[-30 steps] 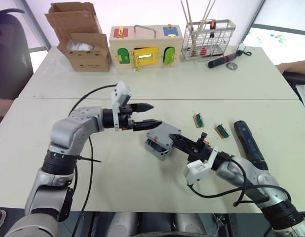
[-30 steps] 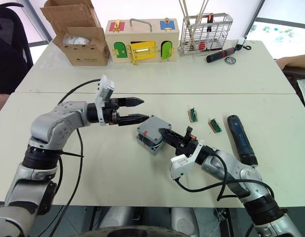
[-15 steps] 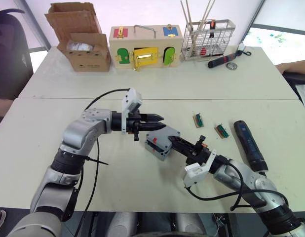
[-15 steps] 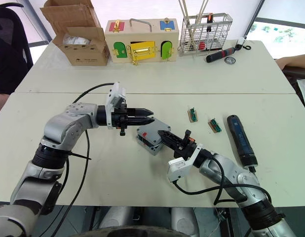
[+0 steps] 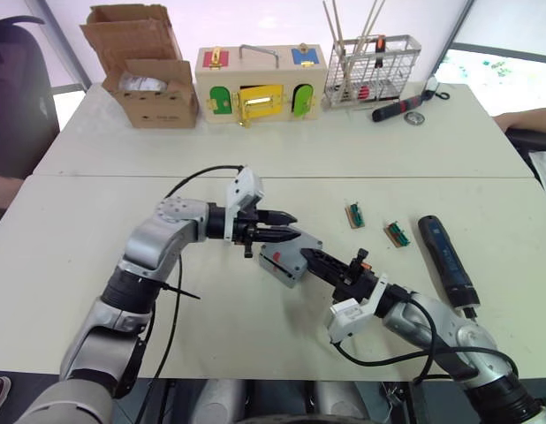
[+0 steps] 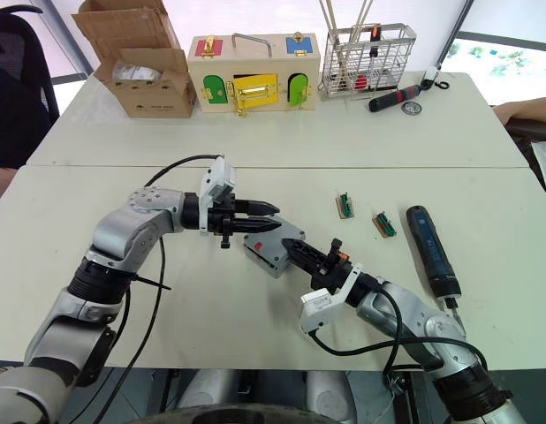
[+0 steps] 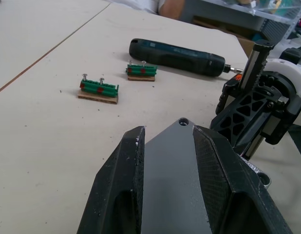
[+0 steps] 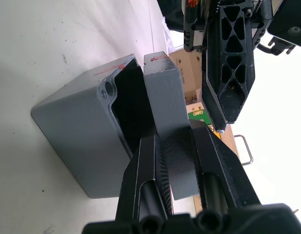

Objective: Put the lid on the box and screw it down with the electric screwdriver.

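Head views: the box [image 5: 282, 261] is sitting near the middle of the front table, w/ the lid [image 5: 295, 248] tilted on top of it, 1 edge raised so the box is gaping open. The right gripper [image 5: 319, 262] is reaching in from the robot's right, its 2 fingers clamping the lid's edge. The left gripper [image 5: 280, 227] is coming at the lid from the robot's left, fingers slightly apart, tips at the lid's far edge; can't tell if they're touching it. The electric screwdriver [image 5: 447, 259] is lying flat on the table to the robot's right, well apart from the box. 2 small green terminal blocks [image 5: 355, 215] are lying between the box and the screwdriver. On the rear table: a cardboard box [image 5: 145, 75], a wooden box w/ coloured doors [image 5: 260, 84], a wire rack [image 5: 372, 67].

Left wrist view: the left gripper's 2 fingers [image 7: 122, 195] are standing apart, the lid's flat grey face showing between them, a screw hole near its corner. The right gripper is sitting just beyond the lid. The screwdriver and both green blocks are lying further off.

Right wrist view: the right gripper's fingers [image 8: 153, 171] are pinching the lid, which is standing away from the box's open rim. Red marks are showing on both box and lid edges. The left gripper is hanging close to the lid.
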Tool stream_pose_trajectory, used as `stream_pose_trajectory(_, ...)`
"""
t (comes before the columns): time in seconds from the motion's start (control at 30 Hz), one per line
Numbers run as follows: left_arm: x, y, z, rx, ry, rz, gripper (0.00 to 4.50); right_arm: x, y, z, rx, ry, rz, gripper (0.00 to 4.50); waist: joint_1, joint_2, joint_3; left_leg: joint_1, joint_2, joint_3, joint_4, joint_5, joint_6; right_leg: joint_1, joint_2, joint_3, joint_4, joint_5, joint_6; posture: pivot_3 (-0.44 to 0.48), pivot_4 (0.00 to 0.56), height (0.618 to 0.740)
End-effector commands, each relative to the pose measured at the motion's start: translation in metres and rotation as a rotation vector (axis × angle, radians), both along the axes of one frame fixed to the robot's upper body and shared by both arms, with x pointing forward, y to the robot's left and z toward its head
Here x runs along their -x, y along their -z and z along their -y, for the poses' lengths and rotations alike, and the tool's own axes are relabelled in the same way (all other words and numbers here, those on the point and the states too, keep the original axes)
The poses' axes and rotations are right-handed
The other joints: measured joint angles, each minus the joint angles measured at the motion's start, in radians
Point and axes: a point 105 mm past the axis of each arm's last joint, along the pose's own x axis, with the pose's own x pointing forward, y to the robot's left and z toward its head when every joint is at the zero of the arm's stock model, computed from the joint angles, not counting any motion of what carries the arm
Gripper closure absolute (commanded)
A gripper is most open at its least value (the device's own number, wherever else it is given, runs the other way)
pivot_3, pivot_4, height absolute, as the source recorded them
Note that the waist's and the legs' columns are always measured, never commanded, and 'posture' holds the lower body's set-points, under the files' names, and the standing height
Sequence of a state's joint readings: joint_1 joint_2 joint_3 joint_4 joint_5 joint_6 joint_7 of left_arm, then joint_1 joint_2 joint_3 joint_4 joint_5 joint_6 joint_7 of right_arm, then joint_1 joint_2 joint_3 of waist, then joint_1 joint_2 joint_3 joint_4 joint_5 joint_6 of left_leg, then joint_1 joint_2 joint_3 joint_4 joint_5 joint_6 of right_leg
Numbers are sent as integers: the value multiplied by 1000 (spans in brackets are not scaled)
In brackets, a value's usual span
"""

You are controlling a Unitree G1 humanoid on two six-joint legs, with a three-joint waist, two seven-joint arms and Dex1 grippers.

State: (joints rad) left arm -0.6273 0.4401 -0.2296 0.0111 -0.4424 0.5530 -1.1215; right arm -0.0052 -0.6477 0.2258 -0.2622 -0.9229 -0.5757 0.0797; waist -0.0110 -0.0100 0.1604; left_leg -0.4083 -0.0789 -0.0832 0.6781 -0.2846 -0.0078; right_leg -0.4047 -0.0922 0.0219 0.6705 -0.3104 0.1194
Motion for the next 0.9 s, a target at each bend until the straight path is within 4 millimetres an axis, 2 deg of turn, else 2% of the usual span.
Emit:
stream_pose_trajectory(0.03, 1, -9, -1, 22, 8, 32, 2942, 4, -14, -8, -30, -32, 56, 4356, 0, 0, 0, 0, 0, 0, 0, 0, 0, 0, 0, 0, 0, 0, 0, 0, 150, 740)
stream_pose_trajectory(0.33, 4, -14, -1, 24, 21, 27, 2942, 3, -12, -12, -25, -39, 62, 4356, 0, 0, 0, 0, 0, 0, 0, 0, 0, 0, 0, 0, 0, 0, 0, 0, 150, 740)
stream_pose_trajectory(0.57, 5, -9, -2, 10, 26, 19, 2942, -4, -14, -10, -3, -1, 72, 4356, 0, 0, 0, 0, 0, 0, 0, 0, 0, 0, 0, 0, 0, 0, 0, 0, 150, 740)
stream_pose_trajectory(0.9, 10, 4, -2, -52, 57, 21, 2942, 3, -8, -12, 5, -9, 58, 4356, 0, 0, 0, 0, 0, 0, 0, 0, 0, 0, 0, 0, 0, 0, 0, 0, 150, 740)
